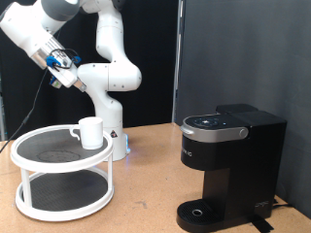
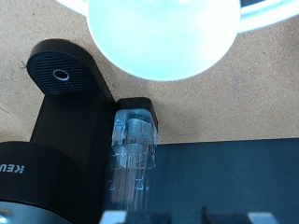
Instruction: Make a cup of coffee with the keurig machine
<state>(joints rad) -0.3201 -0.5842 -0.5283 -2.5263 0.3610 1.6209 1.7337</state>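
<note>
The cup (image 1: 90,131), a small white mug, stands upright on the top tier of a white round rack (image 1: 29,146) at the exterior view's left. The keurig machine (image 1: 228,160) stands at the right with its lid down and a bare round drip tray (image 1: 201,212). My gripper (image 1: 64,64) is high up at the top left, above the rack and far from both, with nothing between its fingers. In the wrist view the cup (image 2: 163,33) is a washed-out white round shape. The keurig machine (image 2: 65,131) shows from above with its clear water tank (image 2: 134,159). The gripper (image 2: 177,218) barely shows at the picture's edge.
The robot's white base (image 1: 109,97) stands behind the rack. A black curtain (image 1: 243,49) closes the back left. The brown tabletop (image 1: 146,184) lies bare between the rack and the machine. A cable (image 1: 282,202) runs from the machine's far side.
</note>
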